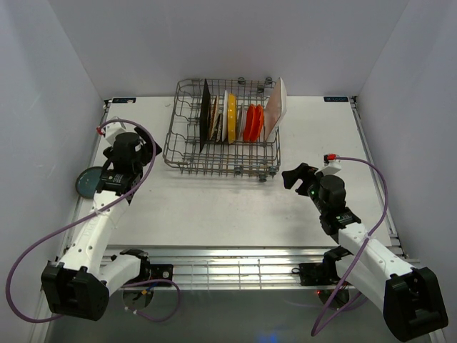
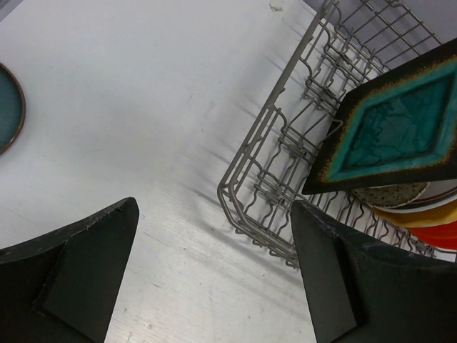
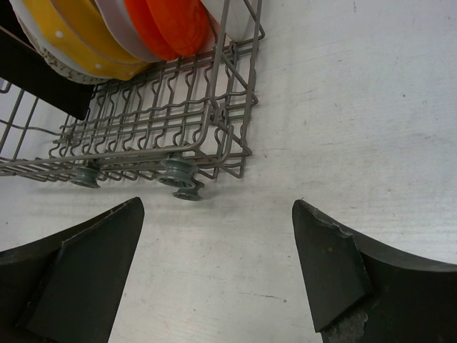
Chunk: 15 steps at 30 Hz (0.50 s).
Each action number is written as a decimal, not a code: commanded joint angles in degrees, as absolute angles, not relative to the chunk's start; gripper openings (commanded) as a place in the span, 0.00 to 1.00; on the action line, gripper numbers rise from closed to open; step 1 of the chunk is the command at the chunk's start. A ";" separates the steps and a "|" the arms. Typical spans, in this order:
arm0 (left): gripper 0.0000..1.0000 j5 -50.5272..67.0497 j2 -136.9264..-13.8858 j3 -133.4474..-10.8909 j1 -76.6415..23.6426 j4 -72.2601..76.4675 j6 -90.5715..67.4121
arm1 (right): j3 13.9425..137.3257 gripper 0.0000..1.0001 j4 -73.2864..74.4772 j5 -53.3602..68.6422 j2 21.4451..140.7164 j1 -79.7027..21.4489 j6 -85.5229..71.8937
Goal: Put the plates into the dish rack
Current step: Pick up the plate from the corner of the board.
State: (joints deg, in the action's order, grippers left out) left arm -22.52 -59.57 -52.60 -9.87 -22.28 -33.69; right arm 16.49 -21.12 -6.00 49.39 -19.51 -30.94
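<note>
Plates point(image 1: 239, 118) stand on edge in the wire rack point(image 1: 187, 153) at the far middle of a white table point(image 1: 214, 214), boxed in by pale walls point(image 1: 43, 86). One teal plate point(image 1: 91, 180) lies flat at the table's left edge. The left gripper point(image 2: 214, 207) and right gripper point(image 3: 218, 204) both hang open and empty. Only the left wrist view shows the glazed face of the square plate point(image 2: 389, 132); only the right wrist view shows white dots on the yellow plate point(image 3: 71, 36).
</note>
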 commanded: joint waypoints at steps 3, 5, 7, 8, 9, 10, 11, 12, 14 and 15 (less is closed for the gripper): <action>0.98 -28.47 -58.97 -51.86 -9.84 -22.85 -36.38 | 16.96 0.90 -23.82 -6.42 49.04 -19.42 -30.32; 0.98 -31.79 -59.32 -51.86 -9.84 -24.25 -38.84 | 16.96 0.90 -23.73 -6.33 48.87 -19.34 -30.41; 0.98 -34.44 -59.59 -51.86 -9.84 -25.83 -41.73 | 16.88 0.90 -23.73 -6.42 48.87 -19.42 -30.41; 0.98 -35.76 -59.68 -51.86 -9.84 -26.54 -42.70 | 16.88 0.90 -23.73 -6.50 48.87 -19.42 -30.41; 0.98 -37.86 -59.68 -51.77 -9.84 -26.89 -43.24 | 16.87 0.90 -23.73 -6.50 48.87 -19.42 -30.50; 0.98 -38.92 -59.68 -51.68 -9.84 -27.50 -43.50 | 16.87 0.90 -23.73 -6.50 48.87 -19.42 -30.50; 0.98 -39.89 -59.85 -51.59 -9.84 -27.94 -44.72 | 16.87 0.90 -23.73 -6.50 48.78 -19.42 -30.50; 0.98 -41.82 -59.85 -51.42 -9.84 -28.38 -45.26 | 16.87 0.90 -23.73 -6.42 48.78 -19.42 -30.50; 0.98 -43.50 -60.20 -50.63 -9.84 -28.74 -45.70 | 16.79 0.90 -23.73 -6.68 48.78 -19.42 -30.50; 0.98 -45.42 -60.73 -50.45 -9.84 -29.44 -46.40 | 16.87 0.90 -23.73 -6.59 48.78 -19.42 -30.50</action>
